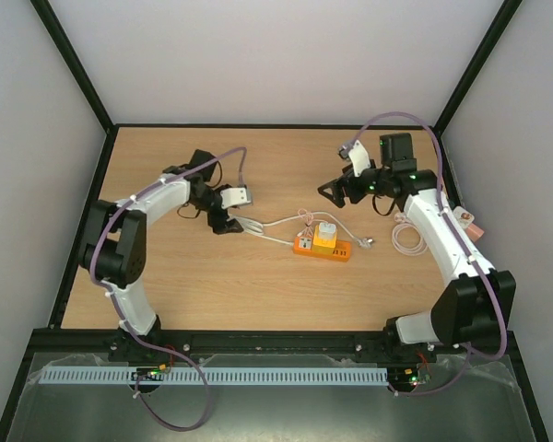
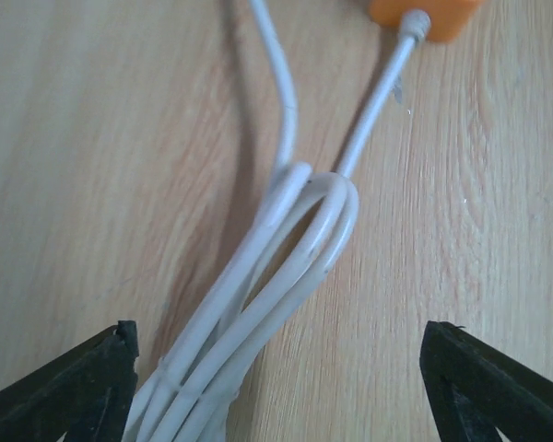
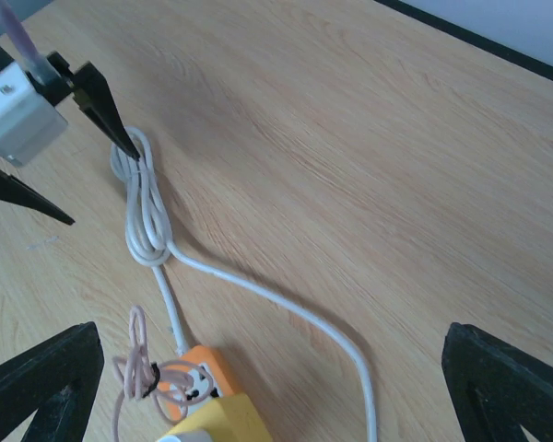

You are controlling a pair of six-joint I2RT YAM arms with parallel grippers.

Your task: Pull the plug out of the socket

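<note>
An orange power strip (image 1: pixel 324 249) lies mid-table with a yellow and white plug (image 1: pixel 326 231) seated in it. Its white cord runs left to a tied bundle (image 1: pixel 251 224). My left gripper (image 1: pixel 225 221) is open and straddles that bundle (image 2: pixel 258 304), which lies near the left finger (image 2: pixel 83 387); the strip's end (image 2: pixel 424 14) shows at the top. My right gripper (image 1: pixel 335 191) is open and empty, behind and above the strip. In the right wrist view the gripper (image 3: pixel 272 368) looks down on the strip (image 3: pixel 207 368), the yellow plug (image 3: pixel 217 424) and a pink coiled lead (image 3: pixel 147 373).
A white coiled cable (image 1: pixel 405 238) lies on the table right of the strip, with a small connector (image 1: pixel 367 244) by the strip's right end. Black frame edges border the wooden table (image 1: pixel 212 285). The left gripper's fingers (image 3: pixel 97 101) show in the right wrist view.
</note>
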